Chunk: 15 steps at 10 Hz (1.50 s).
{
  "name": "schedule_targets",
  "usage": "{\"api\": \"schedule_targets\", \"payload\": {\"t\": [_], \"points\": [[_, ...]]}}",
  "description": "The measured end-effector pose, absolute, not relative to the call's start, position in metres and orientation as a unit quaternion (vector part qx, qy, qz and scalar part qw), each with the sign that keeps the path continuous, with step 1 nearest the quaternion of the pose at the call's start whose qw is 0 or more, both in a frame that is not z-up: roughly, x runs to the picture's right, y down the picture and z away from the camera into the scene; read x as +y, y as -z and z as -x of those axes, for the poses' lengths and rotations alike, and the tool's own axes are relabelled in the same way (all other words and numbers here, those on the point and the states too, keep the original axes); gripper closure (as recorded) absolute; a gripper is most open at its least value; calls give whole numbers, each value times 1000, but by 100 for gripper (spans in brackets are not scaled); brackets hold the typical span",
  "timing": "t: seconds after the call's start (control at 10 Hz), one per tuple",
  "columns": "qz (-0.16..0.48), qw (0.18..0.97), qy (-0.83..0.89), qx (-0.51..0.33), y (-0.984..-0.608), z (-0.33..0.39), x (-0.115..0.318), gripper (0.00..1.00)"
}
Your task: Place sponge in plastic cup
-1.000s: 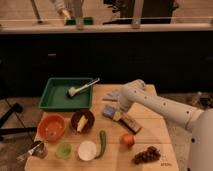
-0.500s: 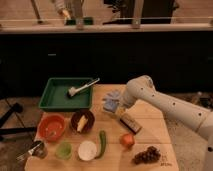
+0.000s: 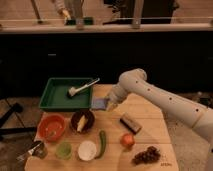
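Note:
My gripper (image 3: pixel 108 104) is at the end of the white arm that reaches in from the right. It is shut on a blue-grey sponge (image 3: pixel 99 104) and holds it well above the table, beside the right edge of the green tray. The plastic cup (image 3: pixel 63 149) is small and green. It stands upright near the table's front edge, well to the front left of the gripper.
The green tray (image 3: pixel 50 98) holds a dish brush (image 3: pixel 82 88). On the wooden table (image 3: pixel 150 115) are a red bowl (image 3: pixel 51 127), a dark bowl (image 3: pixel 82 121), a white cup (image 3: pixel 87 150), a green vegetable (image 3: pixel 102 142), a red fruit (image 3: pixel 128 140), grapes (image 3: pixel 147 155) and a dark bar (image 3: pixel 131 123).
The gripper has lifted the sponge off the table and carried it left, from the table's middle to the tray's right edge. Everything else has stayed put.

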<state>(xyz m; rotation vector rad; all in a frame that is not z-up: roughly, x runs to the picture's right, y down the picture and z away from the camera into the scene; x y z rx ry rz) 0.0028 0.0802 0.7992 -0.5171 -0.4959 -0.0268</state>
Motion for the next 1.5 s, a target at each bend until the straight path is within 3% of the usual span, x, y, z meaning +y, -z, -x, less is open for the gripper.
{"api": "schedule_targets", "payload": {"t": [0.5, 1.2, 1.5], "points": [[235, 878, 242, -339, -751, 68, 100, 100], [233, 869, 262, -348, -745, 73, 103, 100], [220, 826, 359, -374, -732, 104, 116, 100]]}}
